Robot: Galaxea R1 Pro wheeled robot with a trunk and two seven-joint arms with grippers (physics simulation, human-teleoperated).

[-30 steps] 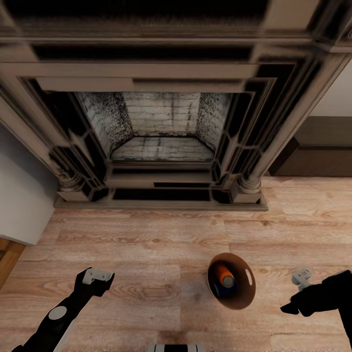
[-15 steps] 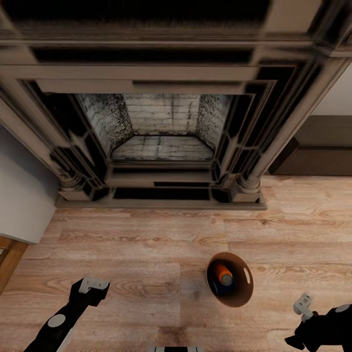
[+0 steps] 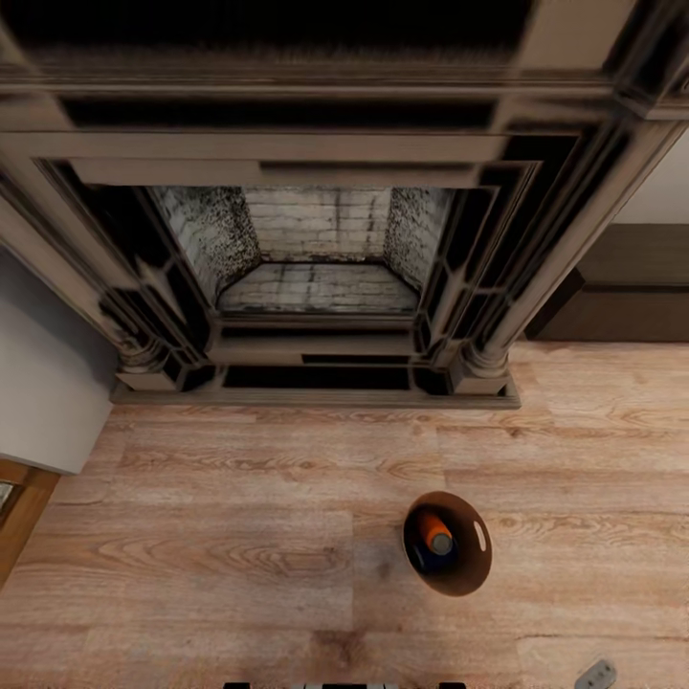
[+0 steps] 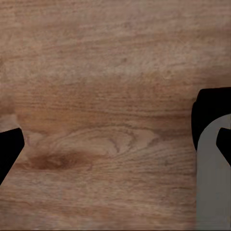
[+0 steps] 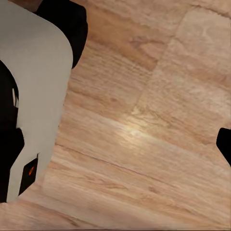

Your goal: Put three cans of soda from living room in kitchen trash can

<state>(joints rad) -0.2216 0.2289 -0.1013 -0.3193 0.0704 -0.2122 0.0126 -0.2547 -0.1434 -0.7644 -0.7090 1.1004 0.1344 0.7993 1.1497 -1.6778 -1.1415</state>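
Note:
The tash can (image 3: 476,565) stands on the light wood floor in front of the brick fireplace, its brown inside facing up in the head view. Inside it lies an orange-red can of soda (image 3: 434,529) with its silver top showing, and a dark blue can of soda (image 3: 433,561) lies beside it. A pale tip of my right gripper (image 3: 598,674) pokes in at the bottom right corner, well apart from the bin. In the left wrist view my left gripper (image 4: 108,144) is open over bare planks. My right gripper (image 5: 118,142) is open too, above the floor, holding nothing.
The dark-framed fireplace (image 3: 316,258) fills the far side, its hearth step (image 3: 316,394) running across the floor. A grey wall (image 3: 43,383) is at the left and a dark low cabinet (image 3: 622,297) at the right. A grey and black part of my own body (image 5: 33,96) shows in the right wrist view.
Both arms have drawn back and down out of the head view; just a tip of the right gripper remains. The cans and the bin have stayed put.

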